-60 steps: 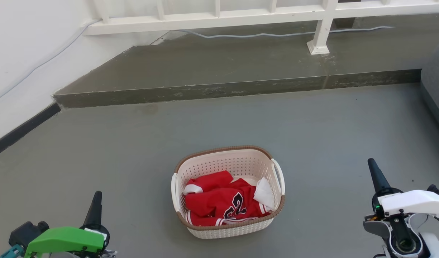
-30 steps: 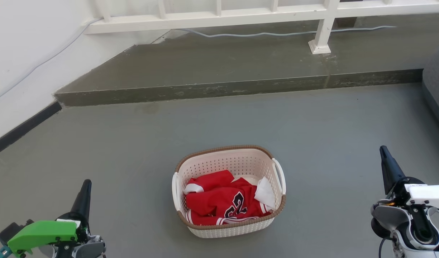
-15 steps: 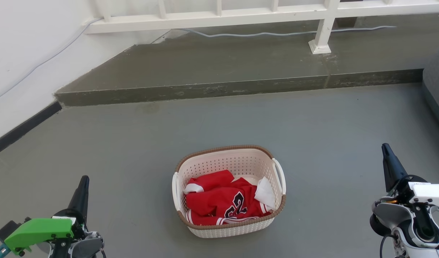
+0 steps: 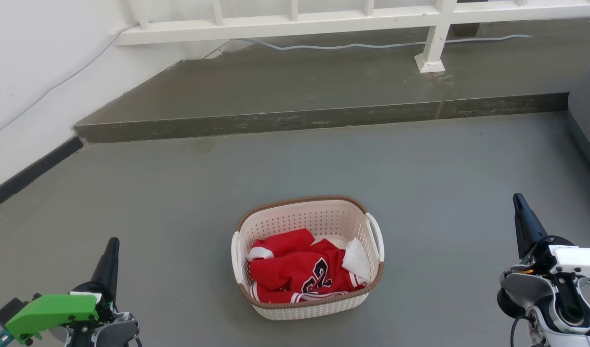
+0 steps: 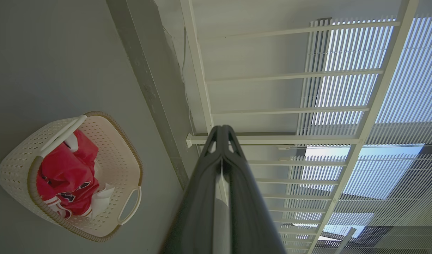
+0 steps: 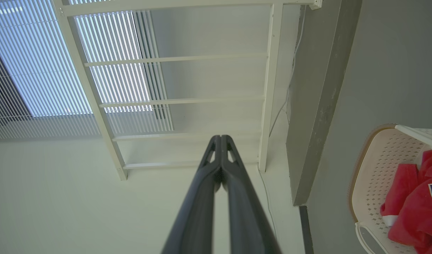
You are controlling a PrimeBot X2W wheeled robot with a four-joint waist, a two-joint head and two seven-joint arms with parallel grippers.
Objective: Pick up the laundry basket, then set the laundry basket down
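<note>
Laundry basket [image 4: 304, 311] on floor [image 4: 420, 168] (jersey [image 4: 290, 272] hides its bottom); left tool [image 4: 112, 242], right tool [image 4: 517, 198] clenched, empty.

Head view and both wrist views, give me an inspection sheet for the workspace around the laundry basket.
Surface: grey floor, level, with dull marks.
Job's things: laundry basket upright on the floor, holding a red jersey and a white cloth.
Clutter: nothing seen.
Grippers: left gripper and right gripper shut, empty, one on each side of the basket and well apart from it.
Cables: pale cable on the raised step; another on the white wall.
Surroundings: white railing; grey rounded object at the right edge.
</note>
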